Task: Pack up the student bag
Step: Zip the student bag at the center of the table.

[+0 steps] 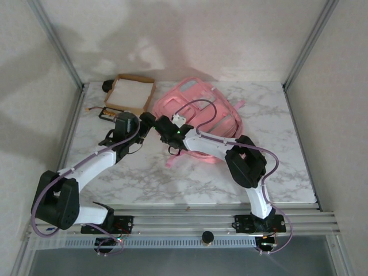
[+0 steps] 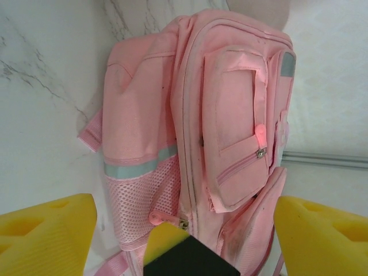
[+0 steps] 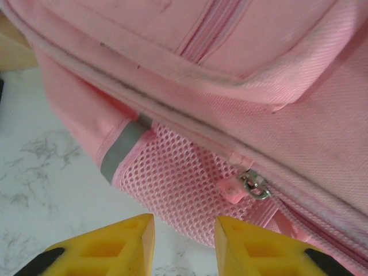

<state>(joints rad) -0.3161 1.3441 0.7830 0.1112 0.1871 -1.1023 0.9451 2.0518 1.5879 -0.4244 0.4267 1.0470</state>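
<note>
Student bag lay on bench, far middle; my right gripper, narrowly parted and empty, sat just beside its mesh pocket; my left gripper hung wide, released, facing bag's front

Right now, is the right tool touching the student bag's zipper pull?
Apart. In the right wrist view the zipper pull sits beyond the right tool, with pink mesh of the student bag showing between it and both fingertips.
</note>
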